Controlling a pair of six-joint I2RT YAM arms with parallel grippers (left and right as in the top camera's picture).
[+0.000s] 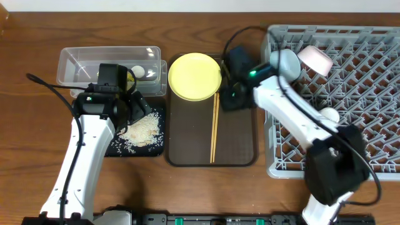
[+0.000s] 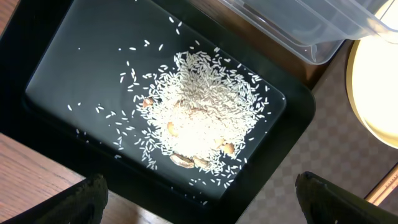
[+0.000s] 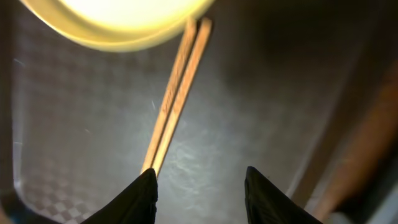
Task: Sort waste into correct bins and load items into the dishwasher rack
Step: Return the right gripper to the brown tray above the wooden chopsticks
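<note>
Chopsticks on serving tray, right gripper hovering above, parted

1 dark brown serving tray lies directly beneath the right gripper, resting on the wooden table that surrounds it.

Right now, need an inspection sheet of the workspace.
Surface: wooden table, brown tray in the middle.
Job's things: yellow plate and chopsticks on the brown tray; rice piled in the black tray; clear tub holds small white scraps; rack at right holds a bowl.
Clutter: brownish bits among the rice.
Grippers: left gripper open above the rice; right gripper open, empty, over the brown tray beside the chopsticks.
Cables: black cable by the left arm, another behind the right.
Surroundings: nothing seen.
</note>
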